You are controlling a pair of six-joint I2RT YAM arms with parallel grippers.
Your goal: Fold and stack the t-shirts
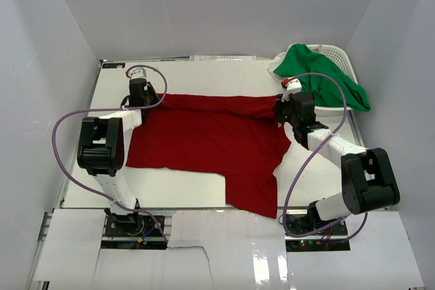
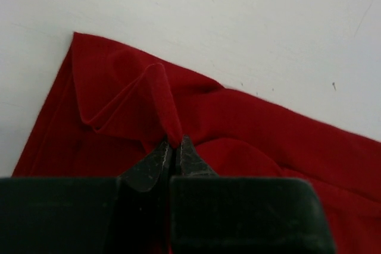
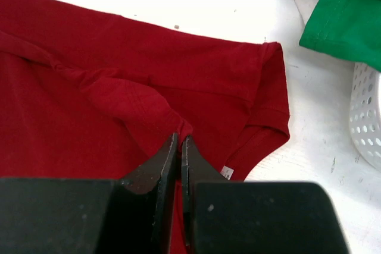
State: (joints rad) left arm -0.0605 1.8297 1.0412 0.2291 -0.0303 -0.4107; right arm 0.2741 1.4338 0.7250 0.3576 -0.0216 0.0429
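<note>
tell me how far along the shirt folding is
Early. Done: the red t-shirt lies spread on the table, out of the basket. In hand: the left fingers and right fingers are each shut on a pinch of its far edge, apparently for a fold. Left: finishing that fold, then the green t-shirt, draped unfolded over the basket, and stacking both.

The white table (image 1: 178, 185) is largely covered by the red t-shirt (image 1: 204, 140). A white basket (image 1: 336, 51) is set at its far right corner.
</note>
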